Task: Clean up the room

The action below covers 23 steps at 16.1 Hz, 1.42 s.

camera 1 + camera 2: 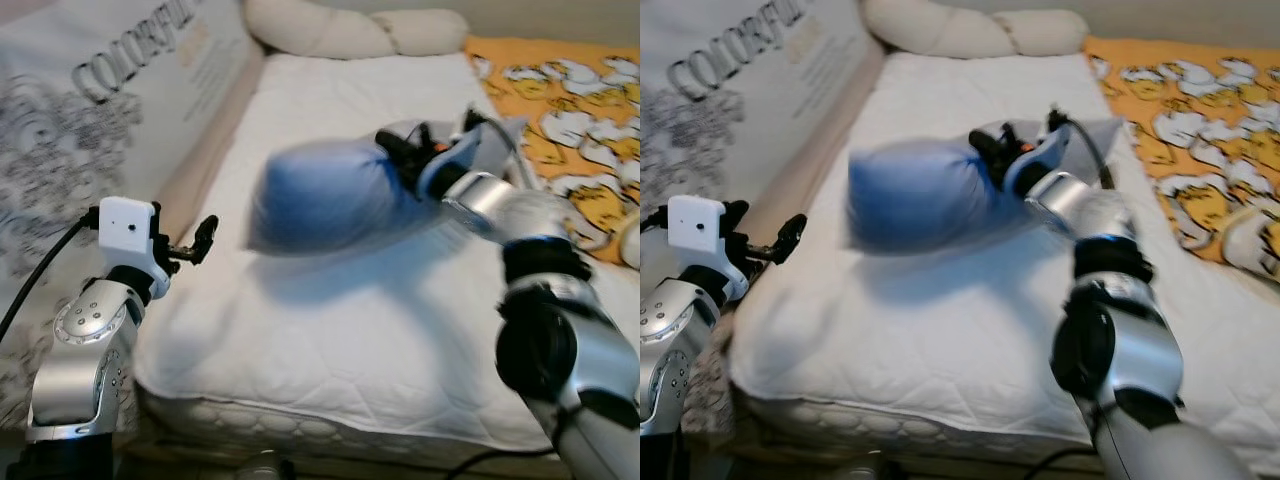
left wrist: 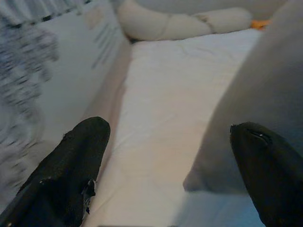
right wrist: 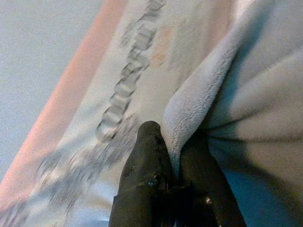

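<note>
A grey pillow (image 1: 325,195) hangs blurred over the middle of the white mattress (image 1: 330,330), lifted clear of it. My right gripper (image 1: 400,158) is shut on the pillow's middle. In the right wrist view its two fingers (image 3: 147,170) pinch a fold of the pillow's fabric (image 3: 246,104). My left gripper (image 1: 195,245) is open at the mattress's left edge, apart from the pillow. In the left wrist view its fingers (image 2: 71,170) stand wide, with the pillow's edge (image 2: 246,118) beyond them.
A cream bolster (image 1: 350,30) lies at the head of the bed. A printed fabric side panel (image 1: 110,110) runs along the left. An orange duck-print blanket (image 1: 570,110) covers the right side. The bed's front edge (image 1: 300,425) is close to me.
</note>
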Motion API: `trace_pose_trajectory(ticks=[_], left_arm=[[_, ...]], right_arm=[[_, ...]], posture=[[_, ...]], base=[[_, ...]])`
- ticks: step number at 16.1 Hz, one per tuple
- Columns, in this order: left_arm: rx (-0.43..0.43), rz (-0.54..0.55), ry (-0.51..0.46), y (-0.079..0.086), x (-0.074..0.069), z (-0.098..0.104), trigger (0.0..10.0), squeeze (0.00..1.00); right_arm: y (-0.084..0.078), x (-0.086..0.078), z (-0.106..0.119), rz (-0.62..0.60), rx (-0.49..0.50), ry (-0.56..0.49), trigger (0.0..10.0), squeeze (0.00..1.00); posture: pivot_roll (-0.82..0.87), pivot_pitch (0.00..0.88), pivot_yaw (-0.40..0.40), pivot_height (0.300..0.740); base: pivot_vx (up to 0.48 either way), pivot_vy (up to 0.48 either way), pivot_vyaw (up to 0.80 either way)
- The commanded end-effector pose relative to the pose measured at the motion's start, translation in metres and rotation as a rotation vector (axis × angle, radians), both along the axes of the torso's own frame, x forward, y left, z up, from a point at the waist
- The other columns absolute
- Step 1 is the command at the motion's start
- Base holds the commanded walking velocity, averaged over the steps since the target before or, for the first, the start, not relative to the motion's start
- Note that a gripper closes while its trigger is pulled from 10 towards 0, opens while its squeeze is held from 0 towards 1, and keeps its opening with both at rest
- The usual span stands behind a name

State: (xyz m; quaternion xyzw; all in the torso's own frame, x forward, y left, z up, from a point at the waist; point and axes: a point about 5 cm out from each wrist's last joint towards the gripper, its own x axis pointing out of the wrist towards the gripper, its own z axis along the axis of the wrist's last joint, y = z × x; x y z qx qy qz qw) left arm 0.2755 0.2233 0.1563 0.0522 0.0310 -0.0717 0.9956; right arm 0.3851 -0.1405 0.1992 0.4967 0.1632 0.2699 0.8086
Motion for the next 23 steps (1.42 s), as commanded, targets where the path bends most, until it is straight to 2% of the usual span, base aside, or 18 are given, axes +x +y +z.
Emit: trace_pose_trajectory(ticks=[1,3,5,6,7,8,10,11,12,13,15,16,17,19,20,21,22,23], left_arm=[[0.006,0.014,-0.006,0.005,0.001,0.003,10.0,0.0],[0.002,0.023,-0.014,0.006,0.004,0.005,10.0,0.0],[-0.022,0.053,-0.034,0.011,0.007,0.009,10.0,0.0],[-0.052,0.059,-0.035,0.012,0.009,0.01,10.0,0.0],[-0.094,0.034,-0.009,0.008,0.013,0.006,10.0,0.0],[-0.108,0.014,0.005,0.004,0.015,0.004,10.0,0.0],[-0.144,-0.086,0.064,-0.021,0.033,-0.009,10.0,0.0],[-0.11,-0.098,0.106,-0.031,0.049,-0.019,10.0,1.0],[-0.099,-0.104,0.122,-0.036,0.056,-0.024,10.0,1.0],[-0.001,-0.112,0.184,-0.045,0.069,-0.036,10.0,1.0],[0.091,-0.109,0.245,-0.056,0.08,-0.049,10.0,1.0],[0.161,-0.141,0.294,-0.073,0.085,-0.061,10.0,1.0],[0.182,-0.168,0.32,-0.081,0.085,-0.067,10.0,1.0],[0.255,-0.355,0.429,-0.111,0.071,-0.094,10.0,1.0],[0.133,-0.455,0.454,-0.125,0.065,-0.097,10.0,0.93],[0.084,-0.485,0.456,-0.129,0.064,-0.097,10.0,0.93],[-0.066,-0.606,0.44,-0.135,0.061,-0.089,10.0,0.84],[-0.1,-0.635,0.431,-0.136,0.061,-0.087,10.0,0.84]], right_arm=[[0.0,-0.006,0.001,0.051,0.011,-0.026,0.0,0.0],[0.0,-0.022,-0.012,0.13,-0.013,-0.019,0.0,0.0],[-0.001,-0.042,-0.036,0.225,-0.104,-0.017,0.0,0.0],[-0.009,-0.054,-0.064,0.241,-0.204,0.039,0.0,0.0],[-0.027,-0.062,-0.109,0.183,-0.357,0.173,0.0,0.0],[-0.034,-0.066,-0.124,0.158,-0.414,0.222,0.0,0.0],[-0.065,-0.082,-0.164,0.028,-0.642,0.384,0.0,0.0],[-0.071,-0.085,-0.167,0.014,-0.657,0.396,0.0,0.0],[-0.072,-0.086,-0.167,0.015,-0.653,0.393,0.0,0.0],[-0.074,-0.086,-0.166,0.019,-0.648,0.384,0.0,0.0],[-0.075,-0.084,-0.165,0.033,-0.665,0.362,0.0,0.0],[-0.076,-0.082,-0.165,0.04,-0.68,0.341,0.0,0.0],[-0.076,-0.08,-0.164,0.039,-0.683,0.334,0.0,0.0],[-0.073,-0.076,-0.159,0.029,-0.671,0.305,0.0,0.0],[-0.068,-0.071,-0.156,0.025,-0.655,0.283,0.0,0.0],[-0.066,-0.07,-0.155,0.027,-0.649,0.275,0.0,0.0],[-0.053,-0.063,-0.153,0.037,-0.633,0.247,0.0,0.0],[-0.049,-0.062,-0.152,0.043,-0.627,0.239,0.0,0.0]], posture=[[0.07,0.0,0.072,0.74],[0.07,0.0,0.077,0.74],[0.06,0.0,0.084,0.74],[0.05,0.0,0.091,0.74],[0.05,0.0,0.092,0.74],[0.04,0.0,0.091,0.74],[0.04,0.0,0.088,0.74],[0.03,0.0,0.084,0.74],[0.03,0.0,0.082,0.74],[0.02,0.0,0.08,0.74],[0.01,0.0,0.082,0.74],[-0.01,0.0,0.087,0.74],[-0.01,0.0,0.089,0.74],[-0.02,0.0,0.094,0.74],[-0.01,0.0,0.092,0.74],[-0.01,0.0,0.092,0.74],[0.0,0.0,0.085,0.74],[0.01,0.0,0.084,0.74]], base=[[0.0,0.0,0.0],[0.0,0.0,0.0],[0.0,0.0,0.0],[0.0,0.0,0.0],[0.0,0.0,0.0],[0.0,0.0,0.0],[0.0,0.0,0.0],[0.0,0.0,0.0],[0.0,0.0,0.0],[0.0,0.0,0.0],[0.0,0.0,0.0],[0.0,0.0,0.0],[0.0,0.0,0.0],[0.0,0.0,0.0],[0.0,0.0,0.0],[0.0,0.0,0.0],[0.0,0.0,0.0],[0.0,0.0,0.0]])
